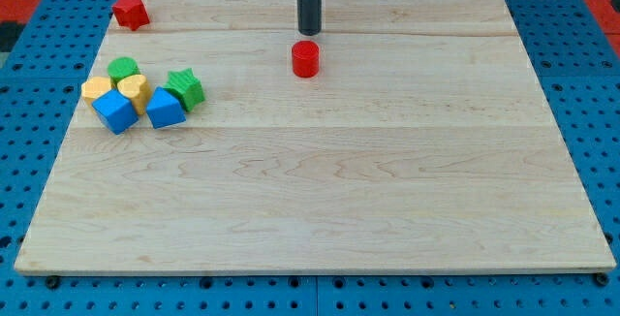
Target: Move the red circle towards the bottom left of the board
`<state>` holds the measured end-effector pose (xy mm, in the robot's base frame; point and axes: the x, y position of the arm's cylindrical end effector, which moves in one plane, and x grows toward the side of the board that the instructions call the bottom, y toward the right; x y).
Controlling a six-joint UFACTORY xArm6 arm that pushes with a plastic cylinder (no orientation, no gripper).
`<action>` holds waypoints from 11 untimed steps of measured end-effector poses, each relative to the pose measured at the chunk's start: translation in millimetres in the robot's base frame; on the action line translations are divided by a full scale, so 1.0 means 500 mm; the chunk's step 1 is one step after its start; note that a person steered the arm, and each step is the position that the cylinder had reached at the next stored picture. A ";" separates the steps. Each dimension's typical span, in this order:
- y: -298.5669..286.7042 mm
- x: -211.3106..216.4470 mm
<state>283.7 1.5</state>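
End effector — my tip (308, 32), a bare rod with nothing to open or close, holding nothing. Red circle (305, 59) — just below it toward the view's bottom, narrowly apart, upper-centre of the desk (387, 209). Judged: tip sits roughly above, slightly right — fair for pushing down-left.

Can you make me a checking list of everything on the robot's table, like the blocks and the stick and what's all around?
Surface: pale wooden board, flat, plank seams showing.
Job's things: red circle near the view's top centre, standing alone.
Clutter: red block at the view's top left corner; a huddle at the view's left of green block, yellow block, yellow heart-like block, green star, blue cube and blue block.
Grippers: none; my tip sits just above the red circle toward the view's top, contact unclear.
Cables: nothing seen.
Surroundings: blue pegboard around the board.
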 end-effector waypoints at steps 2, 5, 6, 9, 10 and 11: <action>-0.013 0.208; -0.020 0.263; -0.065 0.361; -0.048 0.259; -0.146 0.311; -0.253 0.394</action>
